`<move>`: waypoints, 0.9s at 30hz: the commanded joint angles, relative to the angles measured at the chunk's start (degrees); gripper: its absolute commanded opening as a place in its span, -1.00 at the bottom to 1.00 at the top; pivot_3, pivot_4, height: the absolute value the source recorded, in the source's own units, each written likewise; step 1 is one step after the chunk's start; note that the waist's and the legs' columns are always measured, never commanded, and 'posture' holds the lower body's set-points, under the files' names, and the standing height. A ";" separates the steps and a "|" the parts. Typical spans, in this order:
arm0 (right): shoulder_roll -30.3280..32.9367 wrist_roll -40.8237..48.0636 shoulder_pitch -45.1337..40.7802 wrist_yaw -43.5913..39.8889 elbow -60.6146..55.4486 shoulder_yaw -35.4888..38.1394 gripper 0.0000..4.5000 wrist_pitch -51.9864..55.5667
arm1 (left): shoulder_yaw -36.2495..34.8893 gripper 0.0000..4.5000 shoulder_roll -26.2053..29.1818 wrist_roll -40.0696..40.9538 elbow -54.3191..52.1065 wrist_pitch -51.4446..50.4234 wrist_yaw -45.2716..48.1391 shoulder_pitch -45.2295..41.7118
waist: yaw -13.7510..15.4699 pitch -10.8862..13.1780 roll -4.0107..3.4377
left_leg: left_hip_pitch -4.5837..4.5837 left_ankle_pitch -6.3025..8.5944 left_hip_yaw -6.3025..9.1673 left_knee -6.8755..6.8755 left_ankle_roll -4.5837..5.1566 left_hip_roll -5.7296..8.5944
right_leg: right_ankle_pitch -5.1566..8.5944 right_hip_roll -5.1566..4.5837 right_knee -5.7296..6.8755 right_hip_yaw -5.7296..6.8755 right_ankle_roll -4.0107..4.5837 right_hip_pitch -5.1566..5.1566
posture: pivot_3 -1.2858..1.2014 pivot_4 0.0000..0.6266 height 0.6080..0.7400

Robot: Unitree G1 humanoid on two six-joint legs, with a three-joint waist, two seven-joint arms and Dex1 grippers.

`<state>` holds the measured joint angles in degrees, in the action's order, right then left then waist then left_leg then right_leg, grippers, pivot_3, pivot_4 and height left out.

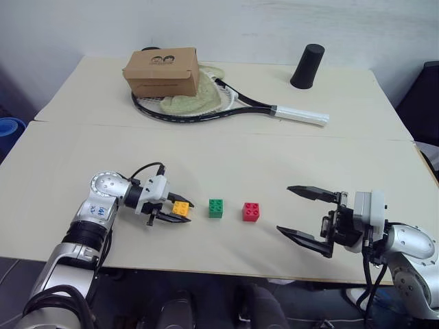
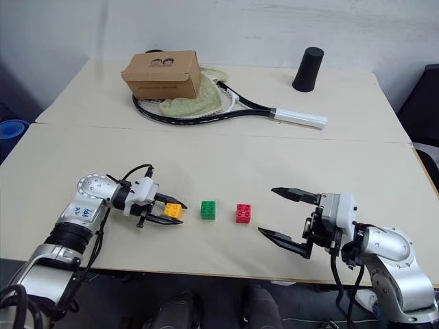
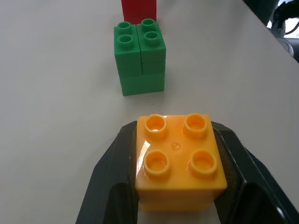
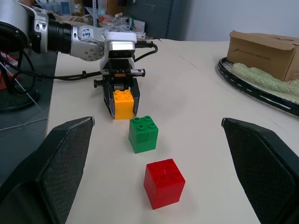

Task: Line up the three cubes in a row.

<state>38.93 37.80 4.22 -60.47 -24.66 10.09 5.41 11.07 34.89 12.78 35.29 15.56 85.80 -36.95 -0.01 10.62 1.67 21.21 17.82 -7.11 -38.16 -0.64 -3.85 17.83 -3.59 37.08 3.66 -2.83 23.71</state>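
Note:
Three studded cubes lie in a line near the table's front edge: orange-yellow [image 1: 180,208] on the left, green [image 1: 215,208] in the middle, red [image 1: 251,212] on the right. My left gripper [image 1: 171,210] is shut on the orange-yellow cube [image 3: 179,161], one black finger on each side, low at the table surface and pointing right toward the green cube [image 3: 140,56]. My right gripper [image 1: 303,213] hovers open to the right of the red cube [image 4: 164,182], its fingers spread wide and holding nothing.
At the back of the table [image 1: 226,157] a brown cardboard box [image 1: 162,71] sits on a tennis racket [image 1: 226,103] with a pale cloth [image 1: 188,101]. A black cup [image 1: 307,66] stands at the back right. The table's front edge runs just below the cubes.

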 commanded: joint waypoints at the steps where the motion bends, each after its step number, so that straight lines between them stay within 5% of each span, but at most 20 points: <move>1: -0.50 1.17 0.66 0.22 -2.11 1.86 1.00 -0.58 | -0.84 -0.32 -0.45 -0.94 1.74 0.84 -0.05 -0.66 | 0.02 0.00 0.00 | 0.00 0.00 0.01 0.00 0.00 0.00 | 0.00 0.00 0.00 0.00 0.00 -0.01 | 0.03 -0.52 1.00; 6: -0.84 0.96 0.98 0.01 -1.97 1.68 1.00 -0.99 | -0.51 -0.32 -0.80 -1.78 2.64 1.51 0.02 -0.80 | 0.01 0.00 0.00 | -0.01 -0.01 0.01 0.00 0.02 0.00 | -0.01 0.00 0.01 0.01 -0.01 -0.01 | 0.03 -0.52 1.00; 15: -1.45 2.34 1.34 -1.40 -1.16 1.94 1.00 -1.36 | -5.11 0.90 2.21 0.98 -0.11 0.68 0.21 -0.14 | -0.22 0.00 0.00 | 0.01 -0.02 0.02 0.01 0.02 -0.01 | -0.01 0.00 -0.01 0.02 -0.01 -0.01 | 0.03 -0.52 1.00; 22: 0.74 2.55 -0.34 -5.53 1.62 3.57 1.00 -1.09 | -11.28 0.90 11.29 3.31 -3.93 -0.57 1.97 4.50 | -0.30 0.00 0.00 | -0.01 0.00 0.01 0.04 -0.02 -0.16 | 0.00 -0.03 -0.01 0.00 0.01 0.00 | 0.03 -0.52 1.00; 27: 8.27 2.40 -1.75 -10.16 4.46 7.01 1.00 2.06 | -18.05 0.90 19.70 7.86 -15.97 -6.40 0.75 13.93 | -0.29 0.03 -0.04 | 0.01 0.05 0.01 0.06 0.06 -0.15 | 0.01 -0.30 -0.08 -0.01 0.01 0.01 | 0.03 -0.52 1.00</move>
<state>45.76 39.53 2.94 -69.55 -20.21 14.90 6.59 -3.83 53.14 17.71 24.05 10.51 85.93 -24.14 -0.29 10.65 1.63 21.20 17.88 -7.11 -38.09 -0.57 -4.01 17.83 -3.90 36.97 3.65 -2.82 23.71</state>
